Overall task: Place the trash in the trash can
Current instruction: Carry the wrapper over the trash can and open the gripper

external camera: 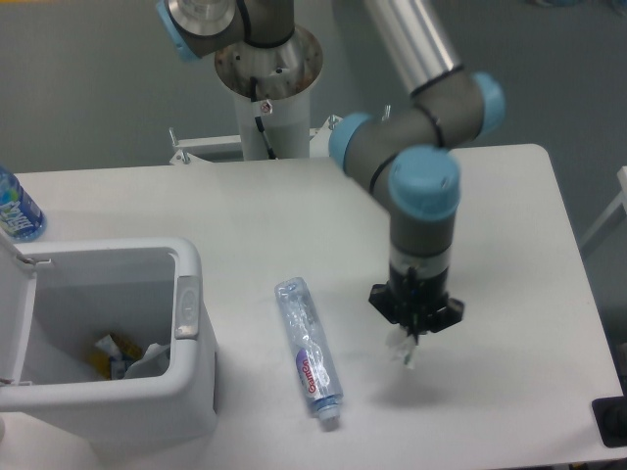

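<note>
While the gripper (415,328) pinches the wrapper (403,350), dangling half-hidden and blurred, the flattened bottle (308,350) lies beside the trash can (186,362).

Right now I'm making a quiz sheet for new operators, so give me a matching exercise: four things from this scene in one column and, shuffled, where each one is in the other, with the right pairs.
Things:
1. wrapper
2. flattened bottle
3. blue-label bottle
4. trash can

Places:
A. at the table's far left edge, behind the bin lid
B. lying flat on the table between the bin and the arm
C. hanging from the closed gripper, off the table
D. front left of the table, lid open, scraps inside

Pairs: 1-C, 2-B, 3-A, 4-D
</note>
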Motion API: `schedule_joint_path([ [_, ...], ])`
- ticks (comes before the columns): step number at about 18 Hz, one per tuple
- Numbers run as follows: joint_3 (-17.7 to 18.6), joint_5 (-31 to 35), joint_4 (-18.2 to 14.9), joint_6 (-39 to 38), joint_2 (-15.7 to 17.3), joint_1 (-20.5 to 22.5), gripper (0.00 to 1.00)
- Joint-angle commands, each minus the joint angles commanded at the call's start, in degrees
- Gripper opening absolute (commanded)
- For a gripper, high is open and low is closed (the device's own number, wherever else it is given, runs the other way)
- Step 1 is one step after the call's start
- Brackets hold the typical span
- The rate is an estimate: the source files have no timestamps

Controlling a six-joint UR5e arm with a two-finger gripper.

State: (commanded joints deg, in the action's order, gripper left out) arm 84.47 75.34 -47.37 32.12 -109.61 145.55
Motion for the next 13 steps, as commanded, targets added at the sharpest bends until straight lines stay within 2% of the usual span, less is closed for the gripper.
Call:
schedule_joint_path([
  [4,-1.06,-6.42,0.09,-14.34,5.36,-2.98,0.00],
  [8,-0.45,-6.79,0.00,-22.78,9.50,-8.34,0.00],
  [13,0.34,-6.79,-0.26,-25.35,11.70,-15.99,0.00],
])
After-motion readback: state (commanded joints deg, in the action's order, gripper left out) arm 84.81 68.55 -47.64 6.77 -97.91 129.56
